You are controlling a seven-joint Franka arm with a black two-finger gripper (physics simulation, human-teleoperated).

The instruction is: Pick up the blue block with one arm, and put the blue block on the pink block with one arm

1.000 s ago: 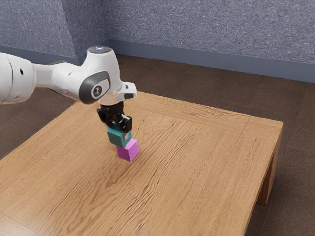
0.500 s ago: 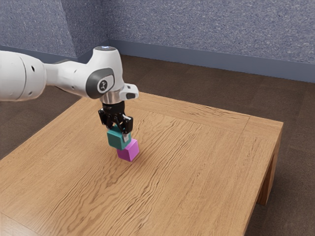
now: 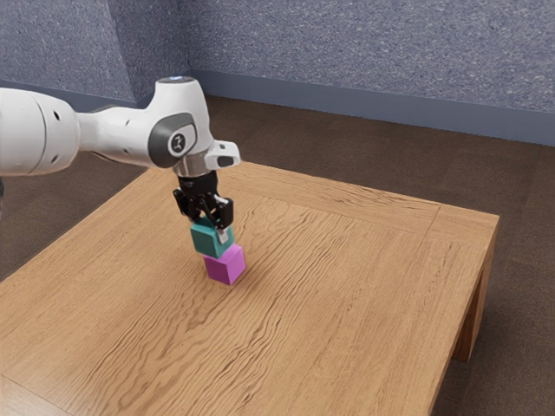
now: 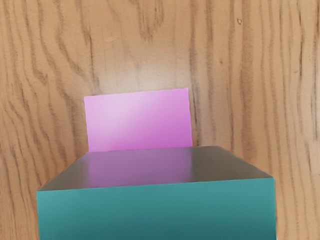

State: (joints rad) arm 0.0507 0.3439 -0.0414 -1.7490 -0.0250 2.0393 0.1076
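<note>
A teal-blue block (image 3: 209, 240) hangs between the black fingers of my gripper (image 3: 212, 232), which is shut on it. Right under it, slightly toward the exterior view's right, the pink block (image 3: 225, 265) rests on the wooden table (image 3: 347, 286). The blue block's lower edge appears to sit at the pink block's top; I cannot tell if they touch. In the wrist view the blue block (image 4: 160, 200) is large and close under my hand, covering part of the pink block (image 4: 138, 120) beyond it.
The table's far edge (image 3: 347, 186) and its edge at the exterior view's right (image 3: 464, 286) drop to a dark floor. A blue-grey wall runs behind.
My hand with the blue block has shifted slightly toward the exterior view's right and up, ending more squarely over the pink block. The pink block has stayed put.
</note>
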